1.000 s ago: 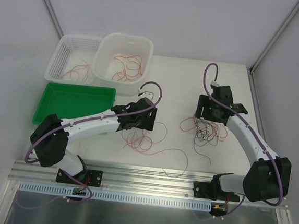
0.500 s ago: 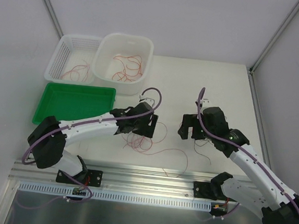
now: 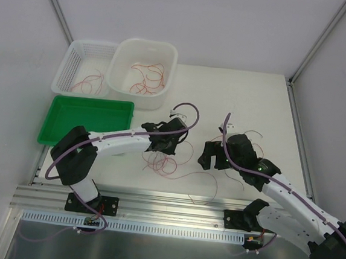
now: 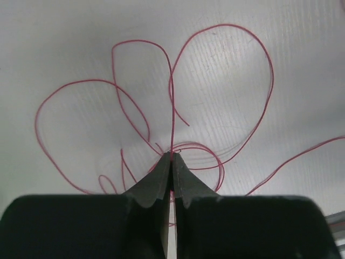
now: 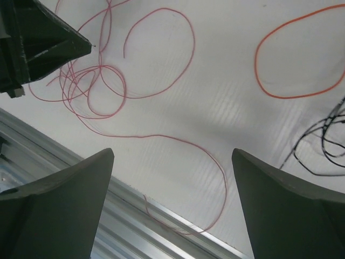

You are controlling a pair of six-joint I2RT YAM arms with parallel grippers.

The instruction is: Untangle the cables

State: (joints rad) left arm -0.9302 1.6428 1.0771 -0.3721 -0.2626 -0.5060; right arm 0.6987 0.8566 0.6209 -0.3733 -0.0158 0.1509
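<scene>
The left gripper [image 4: 171, 162] has its fingers pressed together, pinching one strand of the thin red looping wires [image 4: 171, 116] at the lower centre of the left wrist view. The other red loops lie on the white table [image 3: 255, 94], mid-frame in the top view. The right gripper [image 5: 172, 156] is spread wide above the red loops. In the right wrist view, a thin orange wire loop [image 5: 291, 97] lies at upper right and thin black wires [image 5: 315, 128] at the right edge.

Top cam overhead, wrist cams close-up, both share red cables [image 5: 97, 67]
</scene>
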